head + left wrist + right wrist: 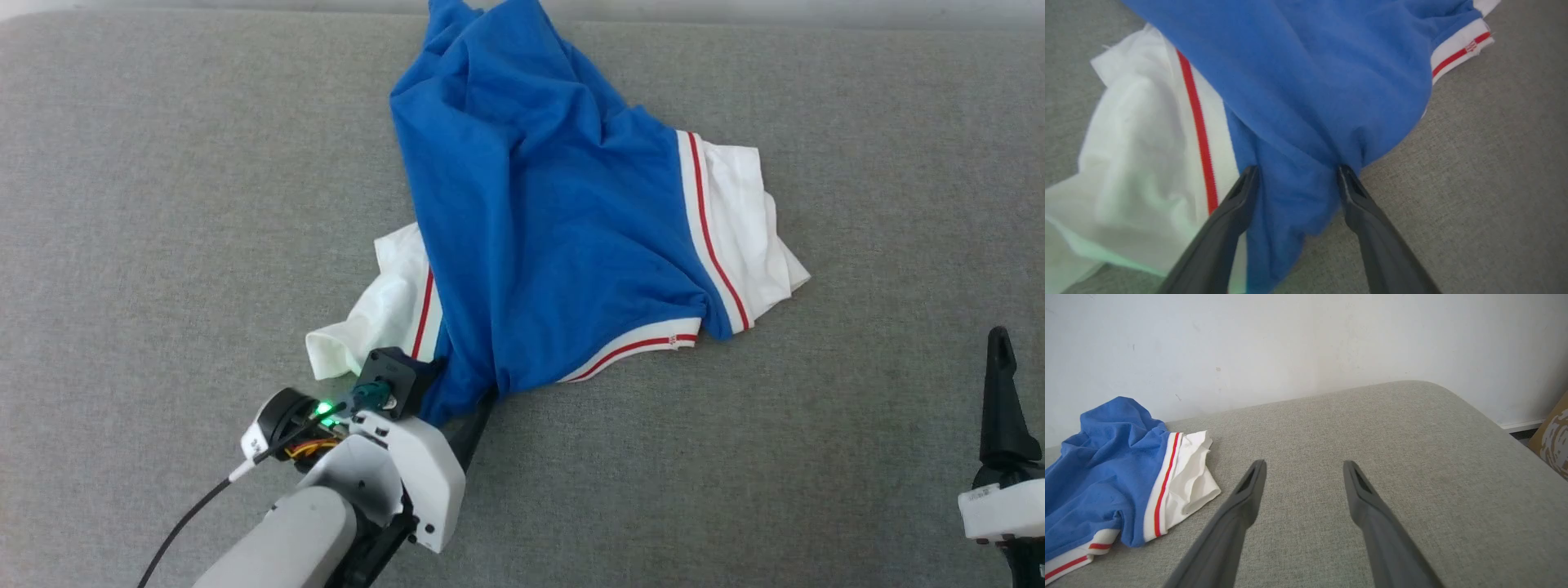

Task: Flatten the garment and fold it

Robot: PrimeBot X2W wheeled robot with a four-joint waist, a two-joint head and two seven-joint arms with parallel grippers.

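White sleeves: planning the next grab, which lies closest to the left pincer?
The crumpled sleeve on the robot's left, beside the left pincer; the other sleeve lies beyond the blue body, on the right.

surface: grey fabric pad [163,204] | lying on it: blue-and-white garment [539,245], crumpled, reaching the far edge
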